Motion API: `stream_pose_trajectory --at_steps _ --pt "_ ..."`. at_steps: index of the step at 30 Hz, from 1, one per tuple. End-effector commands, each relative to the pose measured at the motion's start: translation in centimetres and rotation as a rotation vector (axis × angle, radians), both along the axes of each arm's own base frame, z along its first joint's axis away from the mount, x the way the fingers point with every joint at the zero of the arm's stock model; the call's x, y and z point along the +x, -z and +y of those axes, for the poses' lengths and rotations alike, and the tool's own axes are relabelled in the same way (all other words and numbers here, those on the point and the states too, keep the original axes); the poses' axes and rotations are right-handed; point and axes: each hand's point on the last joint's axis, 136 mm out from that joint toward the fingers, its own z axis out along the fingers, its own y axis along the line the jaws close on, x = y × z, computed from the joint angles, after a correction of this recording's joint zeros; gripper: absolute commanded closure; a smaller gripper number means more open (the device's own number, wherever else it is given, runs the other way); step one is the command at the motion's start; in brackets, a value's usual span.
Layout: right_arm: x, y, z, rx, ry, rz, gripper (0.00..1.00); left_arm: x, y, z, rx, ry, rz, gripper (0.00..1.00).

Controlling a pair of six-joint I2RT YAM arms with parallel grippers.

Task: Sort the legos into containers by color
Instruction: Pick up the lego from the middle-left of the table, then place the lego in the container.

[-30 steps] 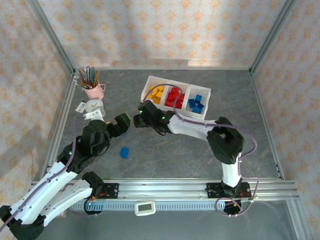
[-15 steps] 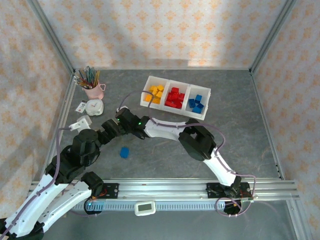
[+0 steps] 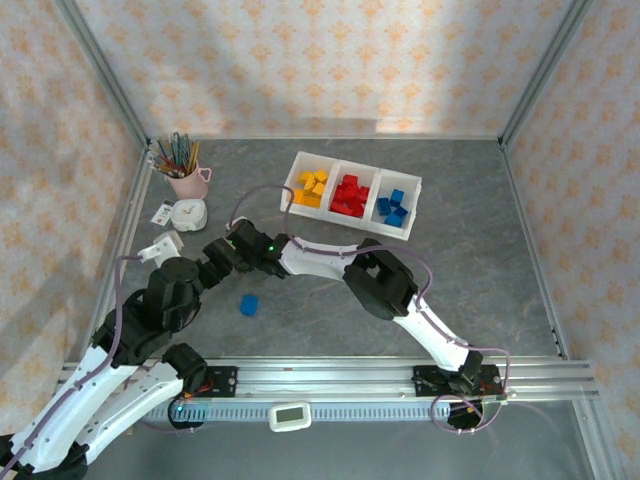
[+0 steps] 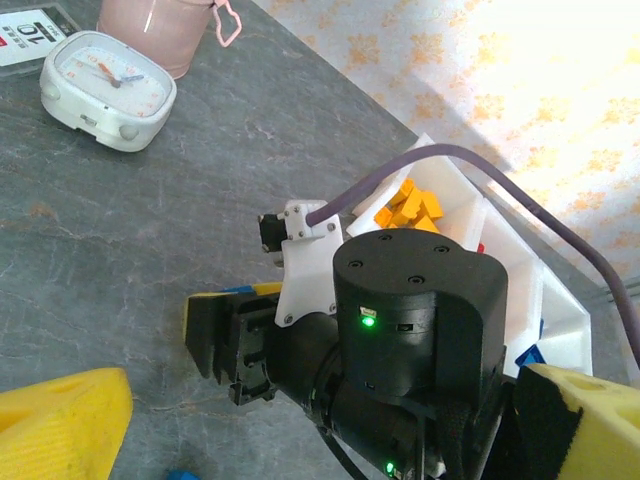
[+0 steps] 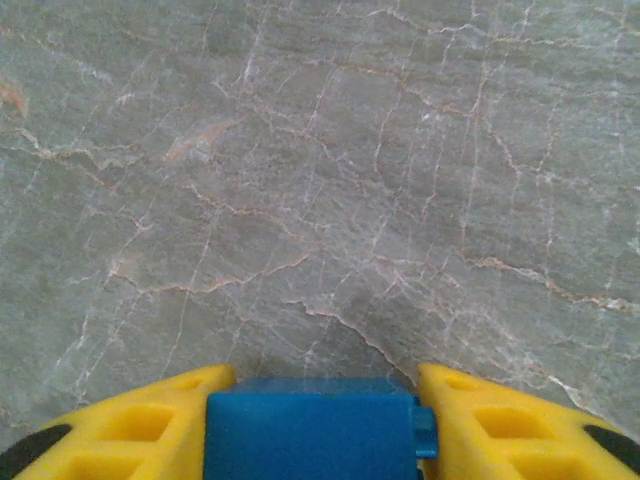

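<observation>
The blue lego brick [image 5: 310, 435] between the right tool's [image 5: 320, 380] yellow fingers [image 5: 130, 425] is running off the bottom edge of the right wrist view, so whether it is resting on the desk [image 5: 320, 180] cannot be told. From the left wrist, the right arm's black wrist housing [image 4: 420, 310] is blocking part of the containers [image 4: 560, 300]. The top edge is cropping the pink cup [image 4: 160, 30] and a printed card [image 4: 30, 25], and the bottom corners are cropping the left tool's [image 4: 320, 430] yellow fingers [image 4: 60, 420]. A blue scrap [image 4: 182, 474] at the bottom edge is showing too little to name.
</observation>
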Motion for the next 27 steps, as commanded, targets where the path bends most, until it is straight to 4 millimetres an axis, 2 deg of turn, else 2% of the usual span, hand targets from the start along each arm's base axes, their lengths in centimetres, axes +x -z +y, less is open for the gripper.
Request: stream_pose_trajectory --at_steps 1,5,7,9,13,16,22,27 --pt "0.4 -2.1 -0.9 -0.001 0.023 -0.038 0.61 0.3 -0.6 0.1 0.010 -0.005 -0.014 0.01" --pt "0.4 -5.3 -2.4 0.044 0.053 -0.050 0.64 0.8 -1.2 -0.5 0.006 0.017 -0.031 0.01" --pt "0.5 -7.1 -3.9 0.077 0.083 -0.050 0.65 1.1 -1.7 -1.1 0.002 0.040 -0.047 0.01" --pt "0.6 -8.8 -6.2 0.116 0.127 -0.046 0.65 1.6 -2.4 -1.9 -0.009 0.077 -0.074 0.01" --pt "1.6 -11.3 -12.1 0.189 0.253 -0.021 0.65 2.6 -3.3 -3.4 -0.009 0.128 -0.098 0.01" --pt "3.0 -12.0 -17.3 0.178 0.380 -0.025 0.65 3.6 -3.7 -4.7 -0.004 0.173 -0.114 0.01" --pt "6.6 -13.0 -28.2 0.176 0.633 -0.057 0.64 5.8 -3.5 -7.7 -0.009 0.262 -0.127 0.01" --pt "9.9 -12.5 -36.3 0.114 0.829 -0.091 0.63 7.7 -3.1 -10.6 -0.015 0.348 -0.133 0.01"
